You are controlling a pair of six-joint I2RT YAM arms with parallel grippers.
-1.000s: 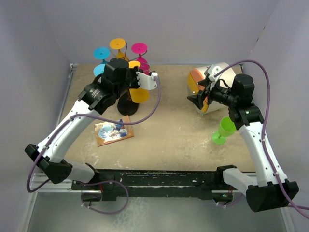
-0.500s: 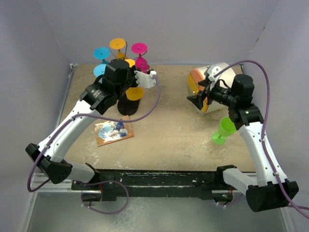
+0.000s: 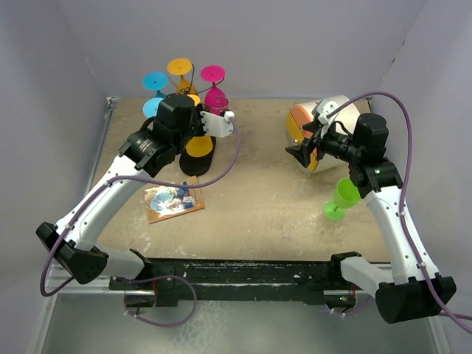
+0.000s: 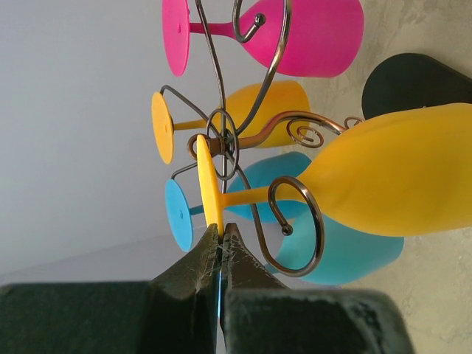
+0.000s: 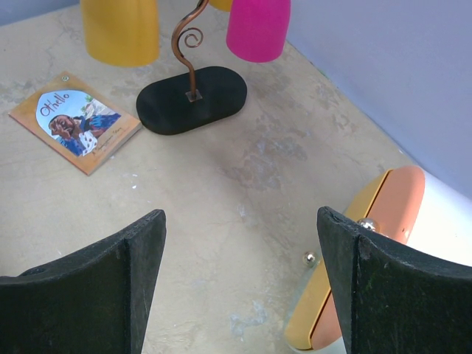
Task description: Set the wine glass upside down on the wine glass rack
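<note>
Hanging is all but done, judging by the left wrist view. The yellow wine glass [image 4: 398, 181] has its thin stem threaded through one curled spiral arm [image 4: 318, 221] of the wine glass rack [image 3: 193, 165]. Its flat foot [image 4: 209, 184] sits on the far side of the curl from the bowl. The left tool [image 4: 220, 236] is clamped together on the edge of that foot, so the glass is not yet released. Whether the foot already bears on the wire or is carried by the tool cannot be told from these views.

What is left appears to be small: settle the foot onto the curl if needed, let go, and draw the left arm clear of the neighbouring glasses. A pink glass [image 4: 310, 37], an orange one [image 4: 265, 103] and a blue one [image 4: 332, 247] hang close around it on other arms.

The glass's long axis runs from foot to bowl, roughly vertical over the rack's black base. It is inverted, with the foot uppermost and the mouth pointing down toward the bench [image 3: 258, 192]. In the overhead view it hangs on the near side of the rack, above the base.

The right tool [image 5: 236, 221] has its fingers wide apart and holds nothing. It hovers well away from the rack on the right side. A green glass [image 3: 344, 195] stands on the bench beside the right arm, untouched.
</note>
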